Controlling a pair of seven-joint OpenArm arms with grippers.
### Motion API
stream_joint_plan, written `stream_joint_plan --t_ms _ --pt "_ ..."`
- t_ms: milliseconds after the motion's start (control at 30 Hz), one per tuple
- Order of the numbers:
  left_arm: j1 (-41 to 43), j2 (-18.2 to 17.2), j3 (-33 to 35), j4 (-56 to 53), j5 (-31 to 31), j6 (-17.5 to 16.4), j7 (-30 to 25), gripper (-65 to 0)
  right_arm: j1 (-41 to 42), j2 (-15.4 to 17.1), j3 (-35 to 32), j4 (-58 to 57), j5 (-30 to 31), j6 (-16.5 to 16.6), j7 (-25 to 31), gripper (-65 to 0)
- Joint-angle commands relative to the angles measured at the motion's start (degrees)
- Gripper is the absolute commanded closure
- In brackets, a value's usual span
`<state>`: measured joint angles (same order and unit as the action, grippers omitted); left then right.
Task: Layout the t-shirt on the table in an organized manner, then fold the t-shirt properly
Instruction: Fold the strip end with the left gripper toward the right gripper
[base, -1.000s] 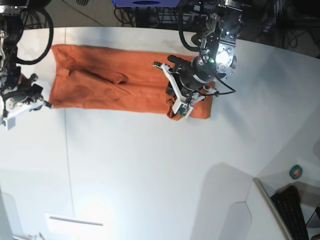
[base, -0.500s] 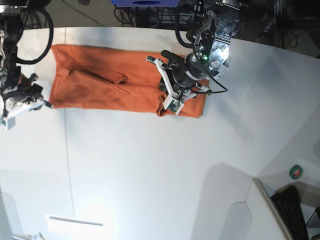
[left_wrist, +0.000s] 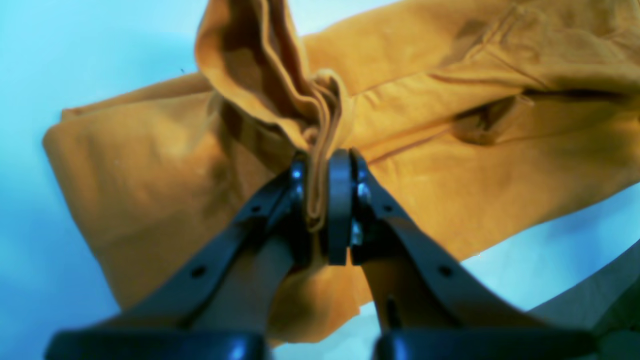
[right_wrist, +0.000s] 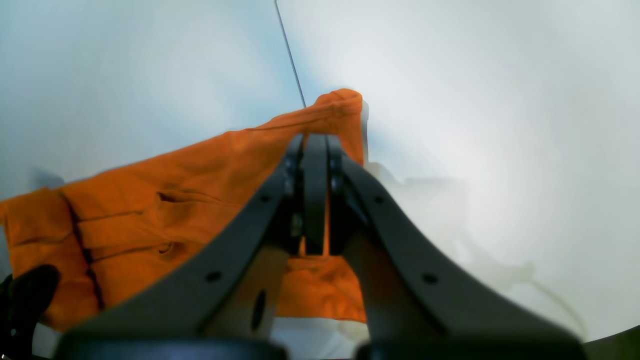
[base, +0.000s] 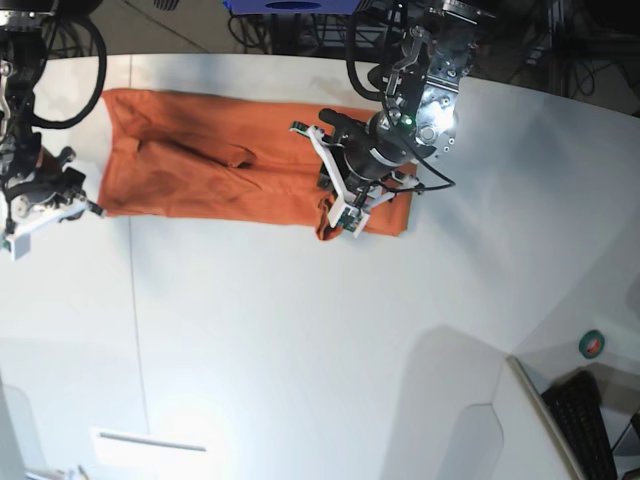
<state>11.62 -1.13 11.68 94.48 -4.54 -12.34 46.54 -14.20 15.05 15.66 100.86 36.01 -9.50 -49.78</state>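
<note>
Shirt (base: 220, 170) lies as a long folded band across the far side of the counter (base: 300, 340), running left-right in base view.

Left tool (left_wrist: 320, 200): closed on a bunched pinch of shirt cloth. Left wrist view shows the fold squeezed between the fingers (left_wrist: 340, 205), cloth rising in a ridge above the pinch and lifted off the layer below. Base view only shows this tool (base: 345, 205) over the shirt's right end, with the end curled up; the pinch itself is hidden by the arm there.

Right tool (right_wrist: 315, 200): fingers pressed together, nothing visible between them in right wrist view. Shirt corner (right_wrist: 340, 107) sits behind the tips; contact can't be judged. Base view puts this tool (base: 45, 205) at the shirt's left end, just beside the edge.

Right wrist view also shows the counter seam (right_wrist: 290, 55) running away from the corner. The seam (base: 135, 330) is faint in base view.
</note>
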Motion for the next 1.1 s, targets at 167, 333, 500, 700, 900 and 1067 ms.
stream_joint_plan --t_ms 167,333,500,700,900,1067 --pt "-1.0 0.2 0.2 0.8 -0.3 0.0 -1.0 0.0 0.4 0.8 0.4 0.8 0.5 0.1 0.8 0.0" --pt "-0.8 0.2 0.3 0.9 -0.3 0.0 -1.0 0.0 0.5 0.8 0.4 0.8 0.5 0.1 0.8 0.0" --pt "-0.8 0.2 0.3 0.9 -0.3 0.0 -1.0 0.0 0.5 0.8 0.4 0.8 0.5 0.1 0.8 0.0" --pt "-0.8 0.1 0.3 0.9 -0.3 0.0 -0.9 0.0 0.5 0.8 0.4 0.8 0.5 0.1 0.8 0.0" --pt "-1.2 0.1 0.3 0.9 -0.3 0.0 -0.9 -1.3 0.5 0.8 0.4 0.8 0.5 0.1 0.8 0.0" --pt "-1.2 -0.1 1.4 0.8 -0.3 -0.2 -0.9 -11.8 0.5 0.8 0.4 0.8 0.5 0.1 0.8 0.0"
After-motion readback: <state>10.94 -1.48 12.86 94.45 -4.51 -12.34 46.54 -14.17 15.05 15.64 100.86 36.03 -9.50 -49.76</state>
